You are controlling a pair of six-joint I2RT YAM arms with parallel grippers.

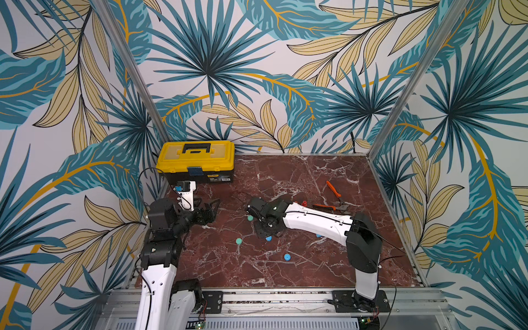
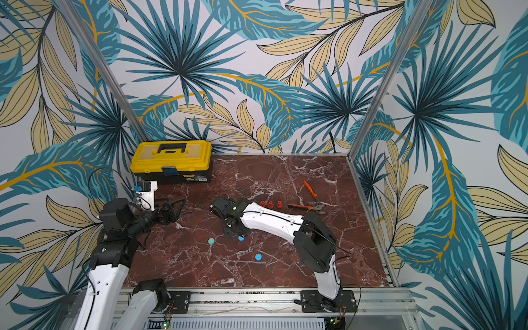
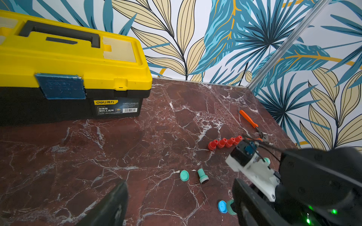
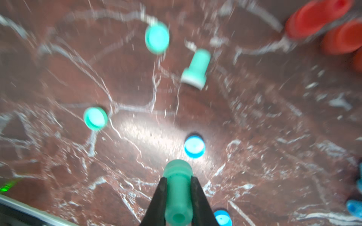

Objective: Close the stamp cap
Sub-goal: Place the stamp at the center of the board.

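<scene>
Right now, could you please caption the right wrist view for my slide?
Right gripper shut on a teal stamp, loose blue cap nearby on the marble table.

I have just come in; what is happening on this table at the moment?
The right gripper is shut on a teal stamp, down near the marble table and beside a loose blue cap. A cap is on that stamp already. Two teal caps and a second teal stamp, lying on its side, are further off. The left gripper is open and holds nothing, near the yellow toolbox.
</scene>
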